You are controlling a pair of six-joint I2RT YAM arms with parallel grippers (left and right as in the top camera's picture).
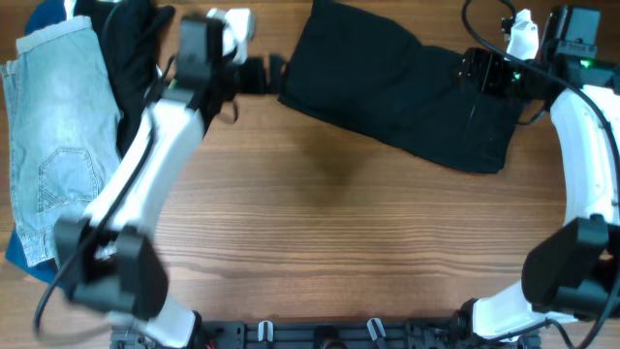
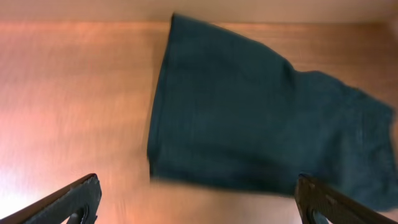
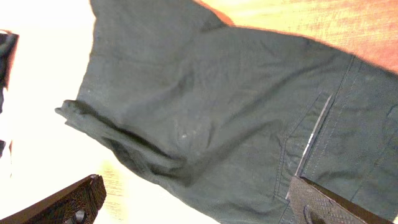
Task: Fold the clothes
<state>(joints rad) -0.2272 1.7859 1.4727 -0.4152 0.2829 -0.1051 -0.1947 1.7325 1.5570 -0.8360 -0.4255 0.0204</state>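
Here, wooden table (image 1: 320,242) — black shorts (image 1: 397,87) spread.

Garments, 4 in all: 1 pair of black shorts (image 1: 402,92); 1 pair of light-blue denim shorts (image 1: 58,145); 1 bunched black garment (image 1: 131,48); 1 blue garment (image 1: 19,257), mostly hidden, kind not discernible.
Arms, 2: left arm (image 1: 155,145), right arm (image 1: 586,145).
Pincers, 2: left pincer (image 1: 263,73), right pincer (image 1: 475,70).
Wooden tabletop (image 1: 339,213): 1.

A dark garment (image 3: 217,106) lay rumpled on the wood table (image 3: 323,25), with a pocket seam at right and a rolled edge at left. The right gripper (image 3: 196,190) had its fingers (image 3: 68,202) spread wide at the near edge.
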